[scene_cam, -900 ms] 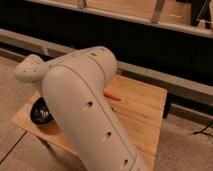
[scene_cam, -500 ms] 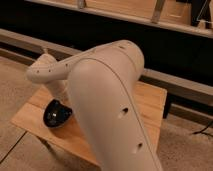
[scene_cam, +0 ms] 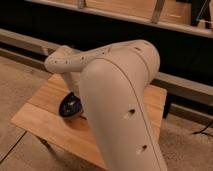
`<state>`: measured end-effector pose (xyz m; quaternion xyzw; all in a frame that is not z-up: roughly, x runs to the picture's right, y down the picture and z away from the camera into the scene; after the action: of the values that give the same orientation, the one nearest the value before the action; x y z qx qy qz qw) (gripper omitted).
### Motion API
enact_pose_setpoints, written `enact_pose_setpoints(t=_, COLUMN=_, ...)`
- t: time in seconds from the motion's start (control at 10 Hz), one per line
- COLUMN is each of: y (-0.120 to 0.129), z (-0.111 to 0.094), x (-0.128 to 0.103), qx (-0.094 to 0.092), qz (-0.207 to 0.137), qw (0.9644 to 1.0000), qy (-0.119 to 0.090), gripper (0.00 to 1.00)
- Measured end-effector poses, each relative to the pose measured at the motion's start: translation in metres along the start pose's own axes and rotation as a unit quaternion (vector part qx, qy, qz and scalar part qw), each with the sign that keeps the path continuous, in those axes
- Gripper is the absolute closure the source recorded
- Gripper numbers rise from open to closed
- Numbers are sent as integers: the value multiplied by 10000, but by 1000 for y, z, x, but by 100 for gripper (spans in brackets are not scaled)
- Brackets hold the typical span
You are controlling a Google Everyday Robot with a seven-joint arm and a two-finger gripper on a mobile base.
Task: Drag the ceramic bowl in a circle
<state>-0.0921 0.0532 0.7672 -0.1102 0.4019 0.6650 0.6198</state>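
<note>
The gripper (scene_cam: 74,98) meets the bowl (scene_cam: 68,107) just beneath it; open or clamped, I cannot tell. Press lightly and sweep slow arcs, well inside the table (scene_cam: 39,116) edges.

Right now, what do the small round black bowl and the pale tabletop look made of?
The small round black bowl: glossy with pale glints, probably glazed ceramic; plastic possible. The tabletop: light wood, faint grain lines, matte. The gripper sits at the bowl, under the cream arm.

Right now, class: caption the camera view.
Robot's hand down at the small glossy black ceramic bowl on the light wooden table.
</note>
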Motion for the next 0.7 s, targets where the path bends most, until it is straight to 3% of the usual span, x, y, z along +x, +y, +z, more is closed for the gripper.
enact_pose_setpoints(t=0.3, y=37, z=6, x=-15, qx=331, qz=-108, qw=9994, qy=-6, gripper=100)
enact_pose_setpoints(t=0.7, y=103, z=2, x=-14, qx=477, qz=-531, qw=9974, qy=-80, gripper=100)
